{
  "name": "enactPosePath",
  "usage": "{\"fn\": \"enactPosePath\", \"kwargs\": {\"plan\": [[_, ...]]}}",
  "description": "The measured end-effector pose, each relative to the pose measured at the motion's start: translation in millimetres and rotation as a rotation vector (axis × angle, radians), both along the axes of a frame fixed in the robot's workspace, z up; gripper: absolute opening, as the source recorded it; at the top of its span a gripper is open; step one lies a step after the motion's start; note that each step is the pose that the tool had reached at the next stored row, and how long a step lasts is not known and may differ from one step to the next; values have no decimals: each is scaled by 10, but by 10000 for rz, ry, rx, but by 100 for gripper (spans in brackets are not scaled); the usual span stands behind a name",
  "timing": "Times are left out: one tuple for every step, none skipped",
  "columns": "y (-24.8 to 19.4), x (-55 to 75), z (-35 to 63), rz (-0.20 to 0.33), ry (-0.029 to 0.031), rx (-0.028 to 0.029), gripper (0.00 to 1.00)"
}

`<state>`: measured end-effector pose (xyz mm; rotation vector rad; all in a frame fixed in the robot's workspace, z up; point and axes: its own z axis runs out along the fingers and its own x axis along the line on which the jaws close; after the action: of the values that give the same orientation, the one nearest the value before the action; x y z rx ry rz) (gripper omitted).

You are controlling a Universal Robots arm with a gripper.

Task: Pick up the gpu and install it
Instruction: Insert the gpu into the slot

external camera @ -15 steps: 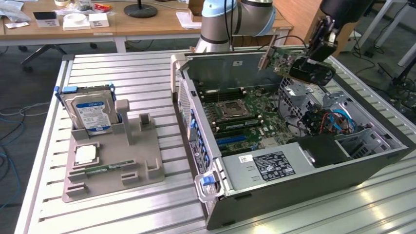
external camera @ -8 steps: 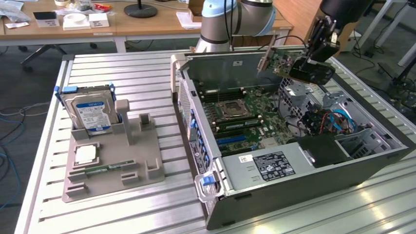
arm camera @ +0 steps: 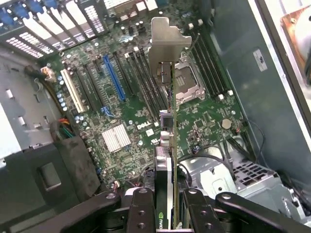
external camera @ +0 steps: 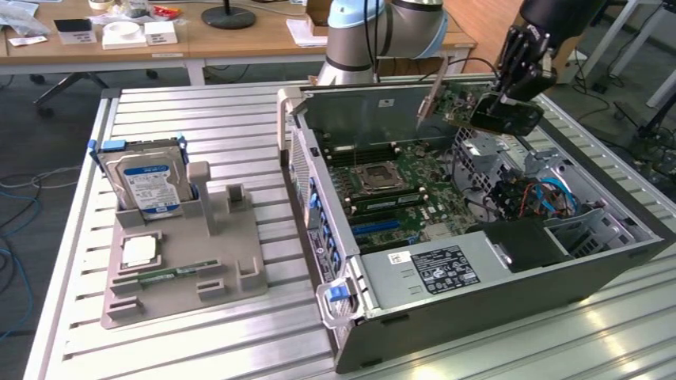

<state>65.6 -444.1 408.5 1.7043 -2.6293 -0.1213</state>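
**Holding the gpu above the open case**

The gripper (external camera: 511,89) has its jaws closed narrow on the gpu (external camera: 465,103), clamping the end of the card opposite its silver bracket (arm camera: 167,43). The card hangs in the air over the far part of the case (external camera: 507,317), clear of the motherboard (external camera: 391,186). In the wrist view it stands edge-on, with the bracket in line with the memory slots beside the CPU socket (arm camera: 188,80) and apart from the blue slot (arm camera: 114,77). On the exterior view's left, the hard drive (external camera: 148,182) stands upright in the grey tray (external camera: 185,293), and the memory stick (external camera: 169,274) lies flat in it.
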Motion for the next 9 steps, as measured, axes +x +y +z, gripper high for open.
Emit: {"fn": "enactPosePath", "kwargs": {"plan": [[0,0,0,107,0,0,27],[0,0,0,214,0,-1,27],[0,0,0,321,0,0,27],[0,0,0,428,0,0,27],[0,0,0,529,0,0,27],[0,0,0,611,-1,0,27],[0,0,0,688,0,-1,27],[0,0,0,749,0,0,27],[0,0,0,799,0,0,27]]}}
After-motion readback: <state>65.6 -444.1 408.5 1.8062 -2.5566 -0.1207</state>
